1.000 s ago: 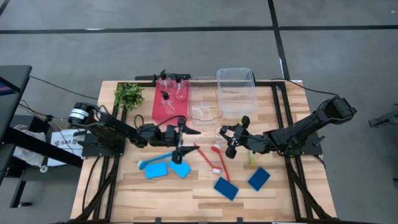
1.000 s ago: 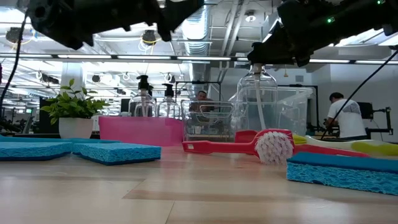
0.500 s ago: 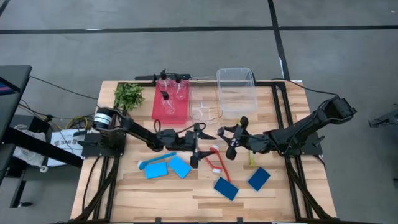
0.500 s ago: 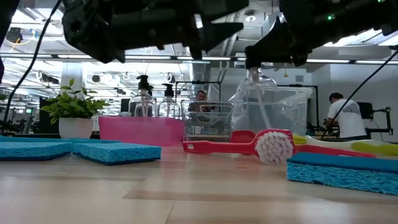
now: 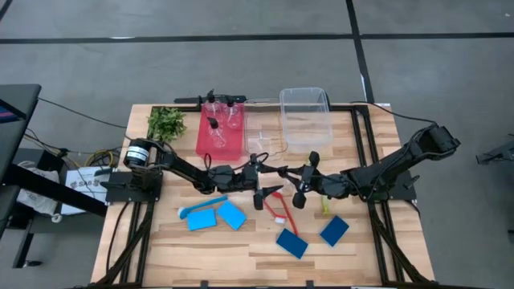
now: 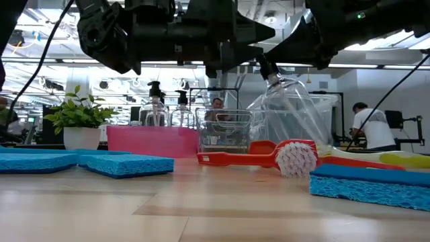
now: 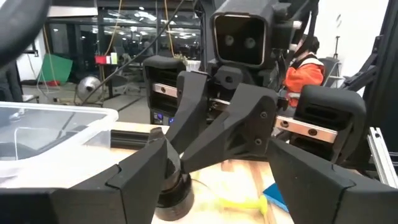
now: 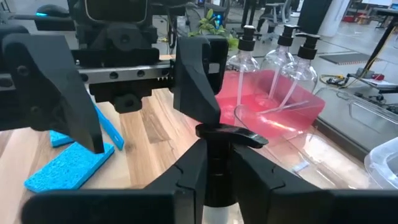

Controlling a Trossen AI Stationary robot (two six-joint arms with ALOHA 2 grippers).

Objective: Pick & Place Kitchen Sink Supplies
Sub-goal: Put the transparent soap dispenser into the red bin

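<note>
My right gripper [image 8: 219, 177] is shut on a clear pump bottle [image 6: 290, 111] with a black top, held above the table's middle. My left gripper [image 5: 265, 183] is open and faces it from the left. Its fingers [image 8: 196, 81] stand on either side of the bottle's pump head [image 8: 231, 135]. A red brush [image 6: 259, 156] lies on the table below the bottle. Three more pump bottles [image 5: 221, 119] stand in the pink bin [image 5: 210, 147]. My right gripper pinches the bottle's black neck [image 8: 217, 163], just under the pump head, between its two fingers. The fingers come about level from the table's right side. The bottle is clear of the table and tilted, its body [image 6: 295, 117] lower than its top. My left gripper has one finger [image 7: 134, 177] close beside the black cap [image 7: 174, 190]; I cannot tell whether it touches.
At the far side stand a small clear bin [image 5: 263, 132], a larger clear bin [image 5: 305, 119] and a plant [image 5: 166, 123]. Light-blue sponges [image 5: 217, 217], a blue brush [image 5: 197, 209], dark-blue sponges [image 5: 291, 242] and a yellow-green brush [image 5: 325, 205] lie on the near half.
My left gripper has moved toward the table's right and a little down, up to the right gripper, staying open. The bottle, which hung upright below the right gripper, has tipped over to a slant.
</note>
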